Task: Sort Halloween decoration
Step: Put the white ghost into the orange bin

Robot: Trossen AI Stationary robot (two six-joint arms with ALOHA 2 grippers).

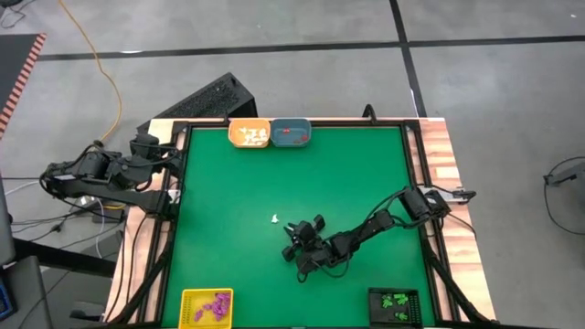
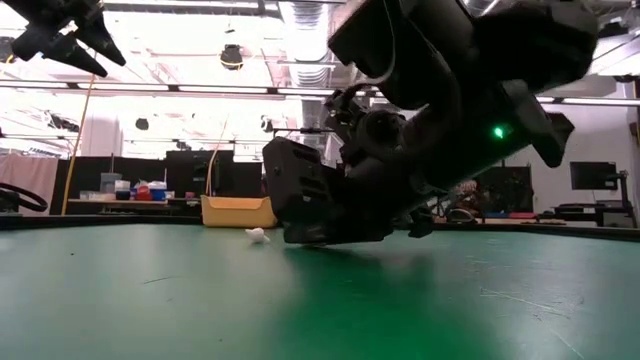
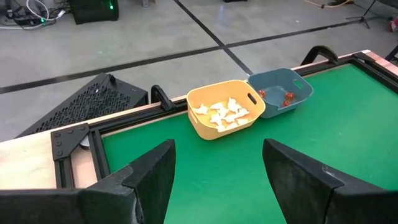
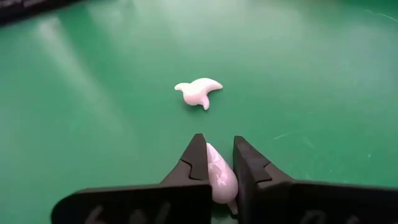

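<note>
Right gripper [image 4: 214, 163] is low over the middle of the green tabletop [image 1: 366, 174], jaws pinching one white trinket [image 4: 219, 177] between the fingertips. A second white trinket [image 4: 199, 93] lies loose on the tabletop just ahead of the jaws, apart from them; the high view shows it as a white speck [image 1: 274, 218] beside the gripper [image 1: 294, 233].

Left gripper [image 3: 217, 180] hangs at the tabletop's edge, well away from the work, jaws spread and holding nothing.

Trays: the yellow-orange tray [image 3: 222, 109] holds white pieces and touches the blue tray [image 3: 281, 91], which holds a few orange-red pieces. Both sit at the edge far ahead of the right jaws. A yellow tray [image 1: 207, 306] with purple pieces and a black tray [image 1: 395, 303] with green pieces sit at the opposite edge.

Assessment: sorting is nearly complete; only the white pieces remain outside the trays. Step in hand is the pick of a white piece. Next move calls for a lift clear of the tabletop, carry to the tray of white pieces, and release above it, without disturbing the loose piece ahead.
</note>
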